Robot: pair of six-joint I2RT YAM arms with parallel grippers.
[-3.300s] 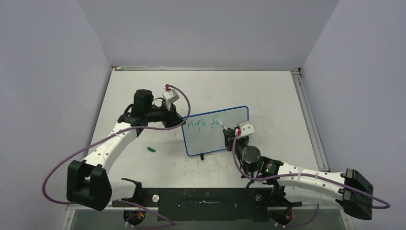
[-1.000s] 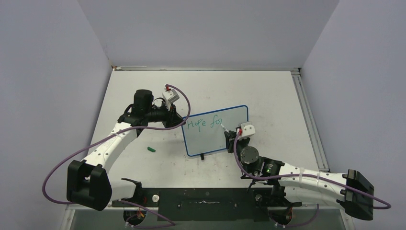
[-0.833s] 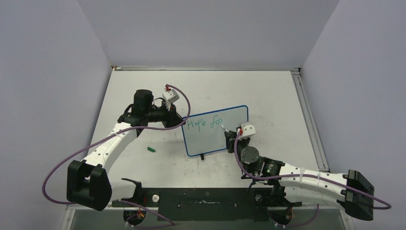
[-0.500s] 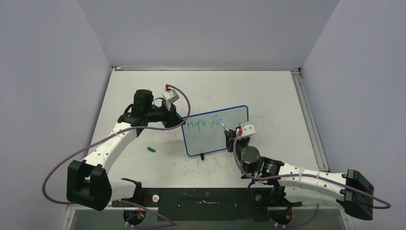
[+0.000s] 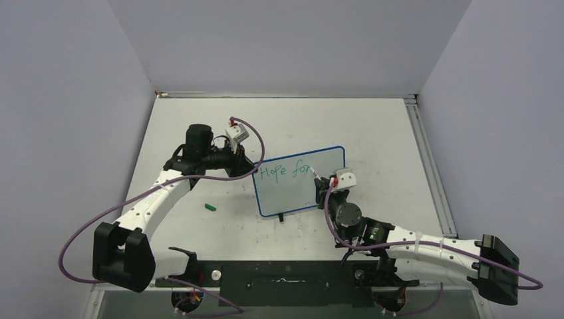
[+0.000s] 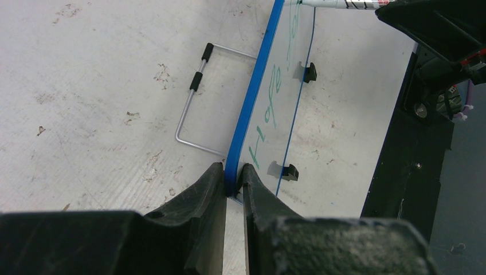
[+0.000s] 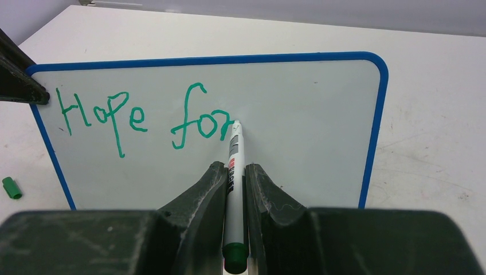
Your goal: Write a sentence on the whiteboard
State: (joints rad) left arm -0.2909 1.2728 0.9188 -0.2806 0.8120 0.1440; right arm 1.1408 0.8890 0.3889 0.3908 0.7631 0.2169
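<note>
- Right pincer (image 7: 232,172), arm reaching low from the near edge, clamps the marker (image 7: 234,146); tip touches the whiteboard (image 7: 309,143) just after "for".
- Sentence (image 7: 136,120) reads "Hope for", one line, upper half of board.
- Left pincer (image 6: 232,175) pinches board's left frame edge; only the left wrist view shows the wire stand (image 6: 196,80) behind.
- Board stands mid counter (image 5: 372,126); open room beyond and right.

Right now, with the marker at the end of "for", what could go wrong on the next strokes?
1. The left pincer clamps the board only at one edge. Marker pressure far from that grip could swing or tip the board.
2. The marker in the right pincer sits right beside the writing. A low pass back over it could smear the ink.
</note>
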